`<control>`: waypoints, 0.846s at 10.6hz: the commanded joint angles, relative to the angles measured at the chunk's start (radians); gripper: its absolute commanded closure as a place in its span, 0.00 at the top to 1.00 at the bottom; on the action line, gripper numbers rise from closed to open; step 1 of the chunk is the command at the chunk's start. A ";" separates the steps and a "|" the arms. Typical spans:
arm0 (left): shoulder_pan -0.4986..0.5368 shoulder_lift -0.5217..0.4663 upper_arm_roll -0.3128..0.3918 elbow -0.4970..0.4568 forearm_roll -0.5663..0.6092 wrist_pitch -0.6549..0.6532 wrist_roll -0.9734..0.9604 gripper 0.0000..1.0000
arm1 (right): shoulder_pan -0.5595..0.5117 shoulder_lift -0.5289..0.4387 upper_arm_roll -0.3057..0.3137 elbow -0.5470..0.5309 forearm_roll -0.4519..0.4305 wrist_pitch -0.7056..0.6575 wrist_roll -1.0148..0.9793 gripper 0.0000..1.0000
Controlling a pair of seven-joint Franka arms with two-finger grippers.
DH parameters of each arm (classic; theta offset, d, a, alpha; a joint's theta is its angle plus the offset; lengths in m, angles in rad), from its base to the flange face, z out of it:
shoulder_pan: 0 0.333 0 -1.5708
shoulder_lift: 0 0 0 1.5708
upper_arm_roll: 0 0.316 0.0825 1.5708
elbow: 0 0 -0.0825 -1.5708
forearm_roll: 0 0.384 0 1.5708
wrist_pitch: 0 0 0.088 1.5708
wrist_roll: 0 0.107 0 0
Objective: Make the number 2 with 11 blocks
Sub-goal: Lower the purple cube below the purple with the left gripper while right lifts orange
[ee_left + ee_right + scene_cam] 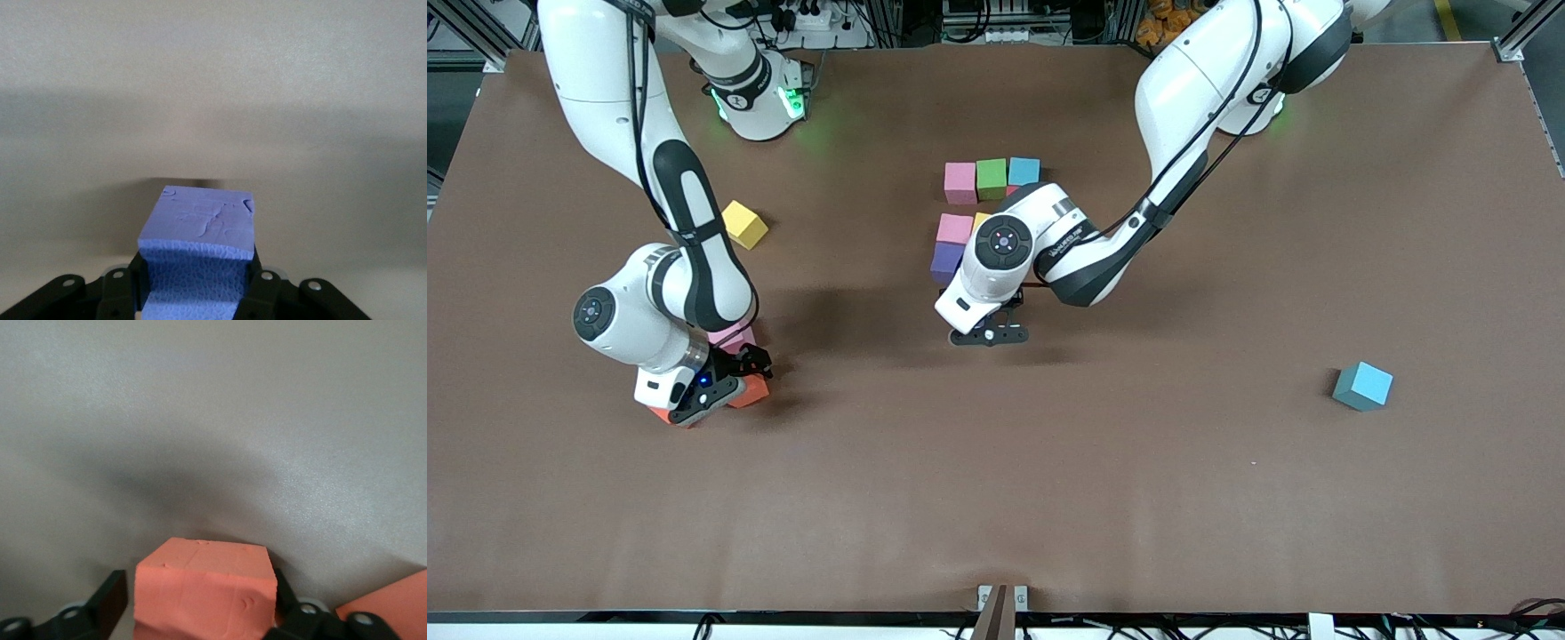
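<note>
Blocks — purple one [200,230] clamped in left claw [199,293]; orange one [203,590] between right claw [200,603] fingers, grip unclear.

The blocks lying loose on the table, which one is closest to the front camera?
The light blue block lying alone toward the left arm's end of the table. The loose yellow block sits farther from the camera, and neither gripper is near it.

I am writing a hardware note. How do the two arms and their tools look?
Both arms are glossy white with black joint sections and round dark end caps. Black cables run along each arm, and green lights glow at the bases. The left tool and the right tool are black, with silver screws; a blue light shows on the right wrist.
</note>
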 commanded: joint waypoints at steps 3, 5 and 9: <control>-0.029 0.021 0.006 0.028 -0.060 0.010 0.023 0.44 | -0.003 -0.009 0.010 0.020 0.012 -0.017 -0.015 0.27; -0.035 0.022 0.008 0.028 -0.060 0.032 0.023 0.44 | -0.005 -0.012 0.011 0.039 0.015 -0.044 -0.004 0.23; -0.049 0.042 0.009 0.028 -0.060 0.073 0.023 0.44 | 0.004 -0.014 0.005 0.099 0.011 -0.169 0.094 0.22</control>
